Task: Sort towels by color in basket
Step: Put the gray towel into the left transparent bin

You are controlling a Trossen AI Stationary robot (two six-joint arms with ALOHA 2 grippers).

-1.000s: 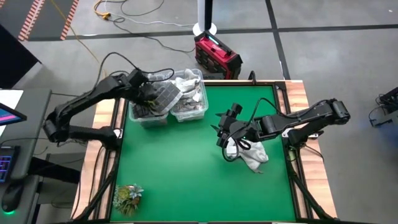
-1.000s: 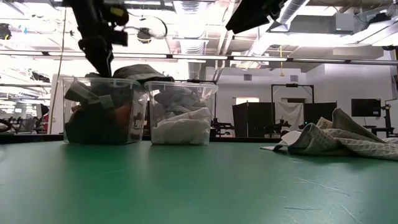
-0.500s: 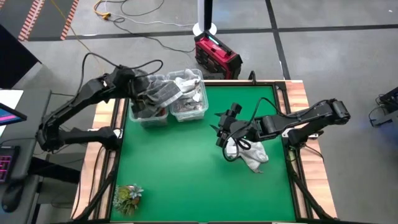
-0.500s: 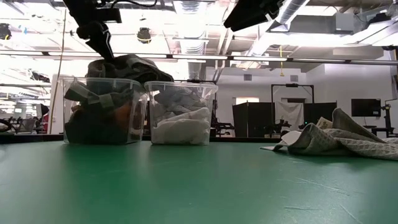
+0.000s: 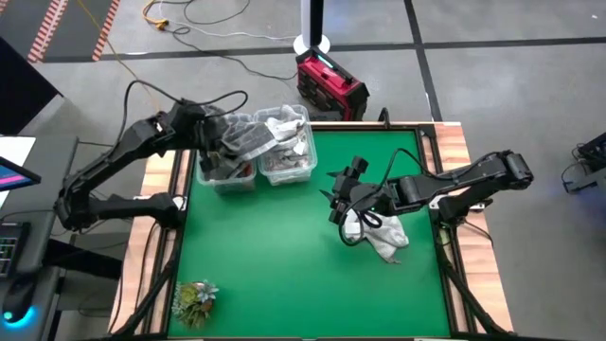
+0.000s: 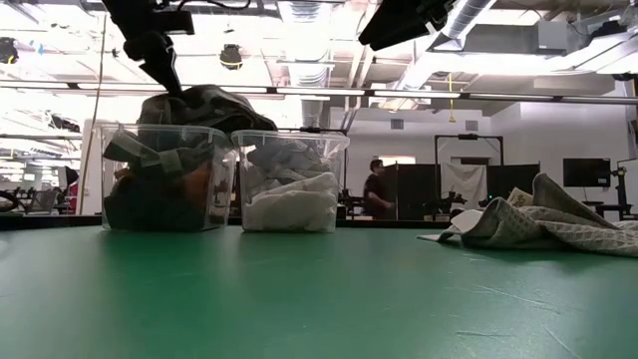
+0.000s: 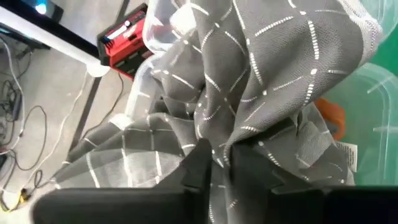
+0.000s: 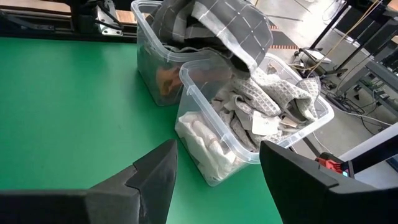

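Two clear bins stand at the table's far left. The left bin (image 5: 225, 169) holds dark grey and orange towels; the right bin (image 5: 289, 152) holds white and pale ones. My left gripper (image 5: 216, 144) is above the left bin, shut on a grey plaid towel (image 5: 248, 140) that is heaped over the bin's rim (image 6: 209, 105). My right gripper (image 5: 339, 204) hovers open above the table's middle right. Beside it, a pale patterned towel (image 5: 383, 237) lies crumpled flat on the green mat (image 6: 543, 224). My left gripper (image 7: 221, 155) pinches a raised fold of the grey plaid towel (image 7: 219, 134) between its two fingers, coming from above and pointing down. The towel's top is drawn up into a peak (image 6: 184, 95). Its lower folds rest on the left bin's contents and rim.
A small leafy plant (image 5: 194, 298) sits at the near left corner. A red box (image 5: 331, 83) stands on the floor beyond the far edge. A person (image 6: 377, 189) shows far off in the room. Bare green mat (image 5: 275, 256) lies between the bins and the pale towel.
My left gripper has risen and shifted a little toward the table's left edge, closing. The plaid towel's top went up with it into a taller heap over the left bin, while its lower folds stayed in the bin. A person has come into view in the room.
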